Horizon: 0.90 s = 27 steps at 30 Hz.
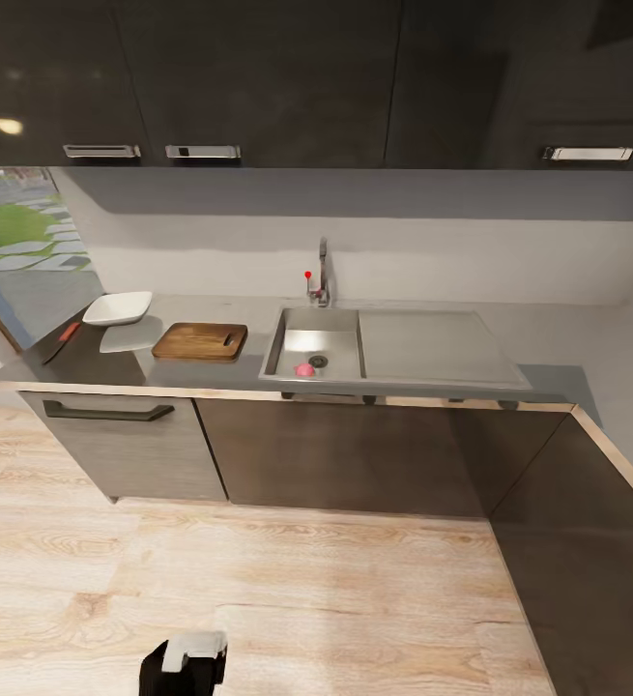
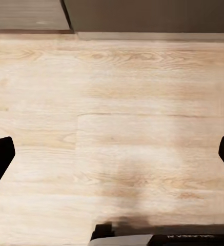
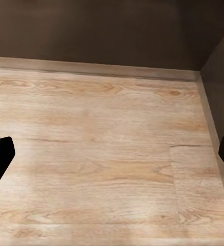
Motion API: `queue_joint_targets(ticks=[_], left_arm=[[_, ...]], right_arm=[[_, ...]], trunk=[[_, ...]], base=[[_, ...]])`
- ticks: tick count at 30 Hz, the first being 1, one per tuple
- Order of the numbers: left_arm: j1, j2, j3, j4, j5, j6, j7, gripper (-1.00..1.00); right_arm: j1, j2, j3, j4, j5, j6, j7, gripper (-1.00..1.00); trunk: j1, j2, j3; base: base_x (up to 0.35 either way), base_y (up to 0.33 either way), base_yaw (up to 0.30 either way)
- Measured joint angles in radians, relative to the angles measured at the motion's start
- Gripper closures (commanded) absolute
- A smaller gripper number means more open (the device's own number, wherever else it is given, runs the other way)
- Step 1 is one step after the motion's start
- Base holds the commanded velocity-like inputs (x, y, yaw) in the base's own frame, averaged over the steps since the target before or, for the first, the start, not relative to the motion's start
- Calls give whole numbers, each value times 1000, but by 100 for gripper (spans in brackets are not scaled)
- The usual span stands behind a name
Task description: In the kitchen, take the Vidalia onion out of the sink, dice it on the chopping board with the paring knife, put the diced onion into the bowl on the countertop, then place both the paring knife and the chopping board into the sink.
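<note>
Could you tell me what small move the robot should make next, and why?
Probably roll forward toward the sink. The Vidalia onion lies in the basin beside the drain, while a stretch of wooden floor separates the robot from the cabinets. Both wrist views look down at floor, with the left gripper and right gripper open, holding nothing.

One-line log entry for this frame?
phase: approach | onion: in sink | board, bowl, knife: on countertop | jaws: both open, empty

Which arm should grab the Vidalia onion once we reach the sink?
Probably right: the Vidalia onion lies at the sink basin's near edge, with the chopping board to its left. Both grippers hang open over floor.
</note>
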Motion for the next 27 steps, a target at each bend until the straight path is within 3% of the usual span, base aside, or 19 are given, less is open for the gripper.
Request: queue_joint_targets(ticks=[3, 5, 8, 10, 14, 15, 16, 19, 23, 24, 26, 27], left_arm=[[0, -17, -10, -116, -2, 158, -1, -100], [-2, -56, -15, -158, -5, 238, -2, -100], [-12, -98, -21, -173, -24, 268, -1, -100], [-29, -113, -30, -176, -49, 274, 1, -100], [-102, -128, -107, -179, -131, 312, 6, -100], [-164, -134, -129, -181, -164, 362, 5, -100], [-205, -135, -133, -181, -171, 380, 5, -100], [-286, -136, -137, -181, -177, 413, 5, -100], [-473, -139, -140, -182, -178, 546, 5, -100], [-513, -140, -140, -182, -174, 574, 4, -100], [-656, -140, -140, -181, -143, 646, 6, -100], [-732, -140, -140, -179, -91, 662, 8, -100]], right_arm=[[0, 1, 0, 0, 0, 0, 0, -100], [0, 5, 1, 0, 0, 0, 3, -100], [0, 13, 3, -1, 1, 0, 5, -100], [0, 16, 2, -2, 0, 0, 5, -100], [0, 18, 1, -3, 0, 0, 2, -100], [0, 18, 0, -3, 0, 0, 1, -100], [0, 18, 0, -3, -1, 0, 0, -100], [0, 18, 0, -3, -1, 0, 0, -100], [0, 18, 0, -3, -2, 0, -1, -100], [0, 18, 0, -3, -2, 0, -1, -100], [0, 18, 0, -3, -2, 0, -1, -100], [0, 17, -1, -3, -2, 0, -1, -100]], trunk=[[0, 0, 0], [0, 0, 0], [0, 0, 0], [0, 0, 0], [0, 0, 0], [0, 0, 0], [0, 0, 0], [0, 0, 0], [0, 0, 0], [0, 0, 0], [0, 0, 0], [0, 0, 0]], base=[[0, 0, 0], [0, 0, 0], [0, 0, 0], [0, 0, 0], [0, 0, 0], [0, 0, 0], [0, 0, 0], [0, 0, 0], [0, 0, 0], [0, 0, 0], [0, 0, 0], [0, 0, 0]])
